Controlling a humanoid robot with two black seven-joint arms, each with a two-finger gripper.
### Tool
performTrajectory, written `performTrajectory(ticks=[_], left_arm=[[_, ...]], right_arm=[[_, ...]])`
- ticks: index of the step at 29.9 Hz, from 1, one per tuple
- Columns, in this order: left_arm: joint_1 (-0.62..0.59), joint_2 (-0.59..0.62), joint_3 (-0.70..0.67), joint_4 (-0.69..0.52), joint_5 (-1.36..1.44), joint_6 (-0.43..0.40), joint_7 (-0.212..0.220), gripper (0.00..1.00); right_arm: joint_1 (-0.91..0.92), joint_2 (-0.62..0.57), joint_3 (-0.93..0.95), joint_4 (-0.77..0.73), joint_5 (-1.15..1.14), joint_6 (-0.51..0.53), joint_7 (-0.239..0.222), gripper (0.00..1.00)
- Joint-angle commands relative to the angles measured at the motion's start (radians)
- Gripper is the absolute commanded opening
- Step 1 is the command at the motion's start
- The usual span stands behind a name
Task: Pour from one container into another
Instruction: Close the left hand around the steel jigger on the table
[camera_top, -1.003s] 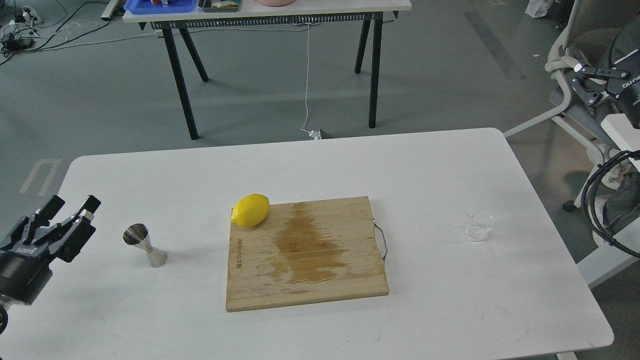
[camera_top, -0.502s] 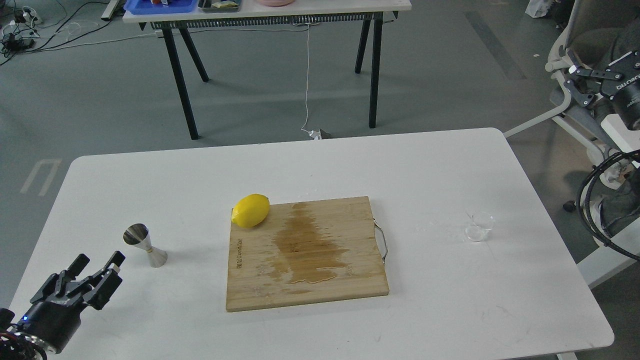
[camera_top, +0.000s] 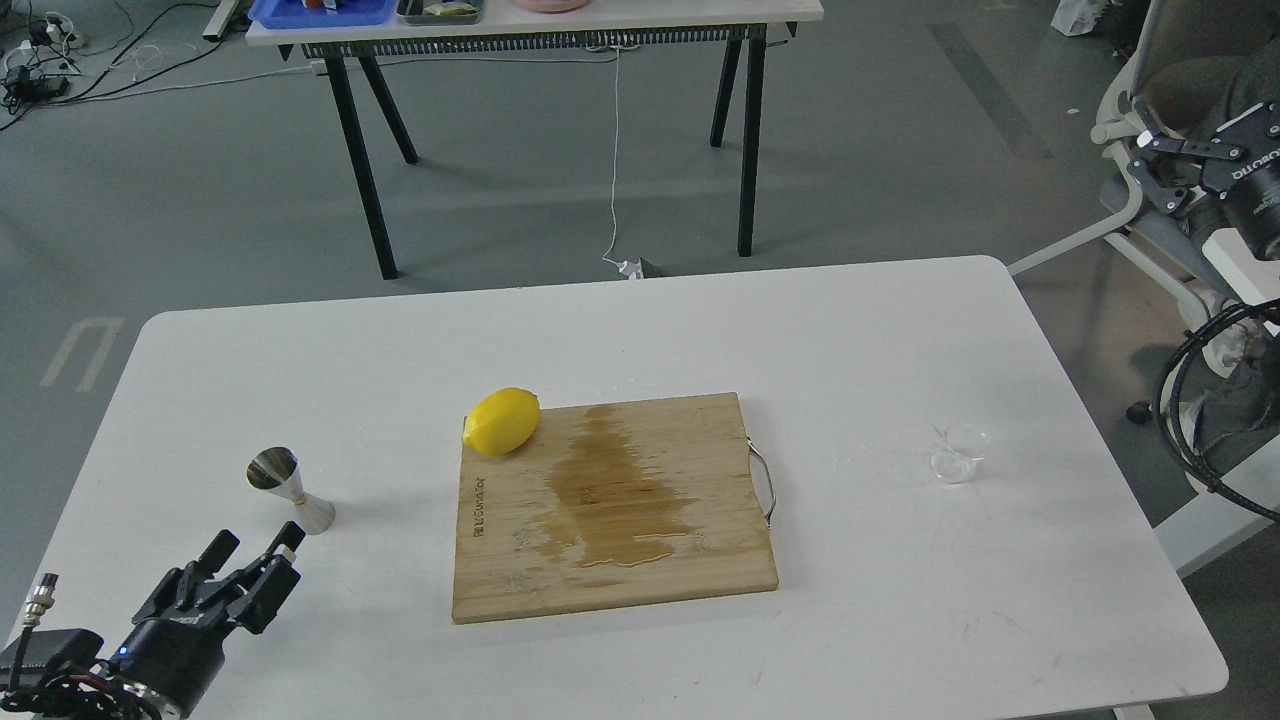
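Note:
The steel jigger (camera_top: 290, 490) stands upright on the left of the white table (camera_top: 860, 330). My left gripper (camera_top: 257, 541) hovers just in front of it, near the table's front left corner. Its fingers are open with nothing between them and point toward the jigger without touching it. The tiny clear glass cup (camera_top: 958, 455) stands on the right side of the table, far from both grippers. My right gripper (camera_top: 1150, 150) is off the table at the far right edge, in front of a chair. Its dark fingers are open there.
A bamboo cutting board (camera_top: 610, 505) with a wet stain and a metal handle lies mid-table. A yellow lemon (camera_top: 502, 421) rests on its far left corner. Another table (camera_top: 540, 25) with trays stands behind. Cables and a chair (camera_top: 1150, 220) sit at the right.
My left gripper has moved down the view toward the table's front edge and to the right, ending just in front of the jigger. The right arm shifted slightly at first, then held.

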Motion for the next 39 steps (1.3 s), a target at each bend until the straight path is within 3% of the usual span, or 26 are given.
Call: performTrajectory(ticks=[1, 17, 39], left_arm=[[-0.026, -0.013, 0.016, 0.020, 0.012, 0.000, 0.000, 0.97], [-0.133, -0.063, 0.094, 0.153, 0.007, 0.000, 0.000, 0.97], [-0.211, -0.088, 0.097, 0.248, 0.003, 0.000, 0.000, 0.97]], right_arm=[[-0.001, 0.000, -0.002, 0.000, 0.000, 0.000, 0.000, 0.99], [0.000, 0.000, 0.001, 0.002, 0.000, 0.000, 0.000, 0.99], [-0.001, 0.000, -0.006, 0.002, 0.000, 0.000, 0.000, 0.99]])
